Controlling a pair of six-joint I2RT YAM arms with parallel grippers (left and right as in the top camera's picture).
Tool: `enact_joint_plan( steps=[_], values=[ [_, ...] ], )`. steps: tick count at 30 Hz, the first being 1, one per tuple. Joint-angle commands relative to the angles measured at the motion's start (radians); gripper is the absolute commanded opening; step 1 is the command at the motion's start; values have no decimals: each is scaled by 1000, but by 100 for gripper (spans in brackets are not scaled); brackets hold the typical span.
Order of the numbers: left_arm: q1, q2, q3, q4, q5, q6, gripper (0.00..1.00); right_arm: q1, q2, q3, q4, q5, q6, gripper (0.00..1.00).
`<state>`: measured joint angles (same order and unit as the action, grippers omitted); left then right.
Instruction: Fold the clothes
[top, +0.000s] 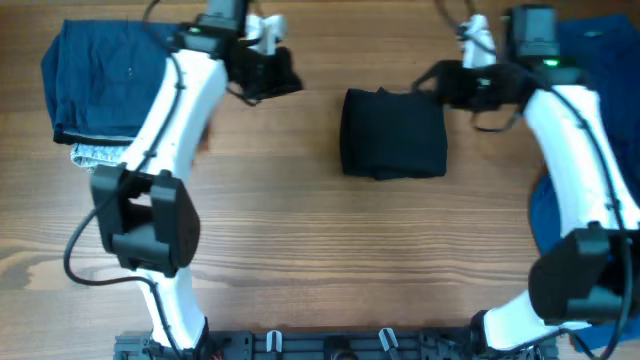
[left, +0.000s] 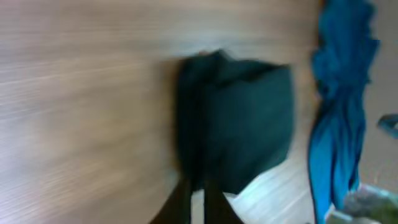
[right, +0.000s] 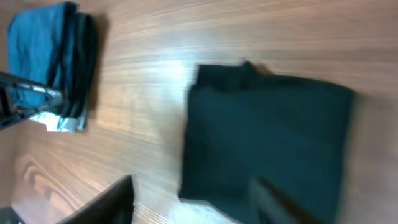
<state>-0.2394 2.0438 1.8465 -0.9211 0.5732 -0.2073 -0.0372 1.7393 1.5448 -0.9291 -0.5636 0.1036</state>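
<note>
Wood-grain worktop (top: 300, 220) carries everything. Along its right edge lies a crumpled bright blue shirt (top: 548, 215), and at the far left sits a stack of folded dark blue garments (top: 100, 80). Between them, near the middle, rests a black shirt folded into a compact rectangle (top: 393, 133). The left gripper (top: 280, 78) hangs apart to its left, jaws pressed together on nothing. The right gripper (top: 442, 84), just beside its far right corner, has its jaws spread.

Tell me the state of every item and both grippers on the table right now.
black shirt, folded into a compact rectangle, lying flat in the middle.
dark blue stack, folded, at the left end.
bright blue garment, unfolded, crumpled at the right edge.
left gripper, jaws shut, empty.
right gripper, jaws open, empty.
</note>
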Motion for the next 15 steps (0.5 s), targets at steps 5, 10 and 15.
enact_joint_plan(
  steps=[5,10,15],
  values=[
    [-179,102,1,266,-1,-91,12,-58,6,-117,-97,-21,-104,4],
    [-185,232,1,385,127,-93,10,-58,6,-337,124,-21,-103,4],
    [-188,333,1,472,126,-92,6,-58,6,-613,480,-20,-87,4]
  ],
)
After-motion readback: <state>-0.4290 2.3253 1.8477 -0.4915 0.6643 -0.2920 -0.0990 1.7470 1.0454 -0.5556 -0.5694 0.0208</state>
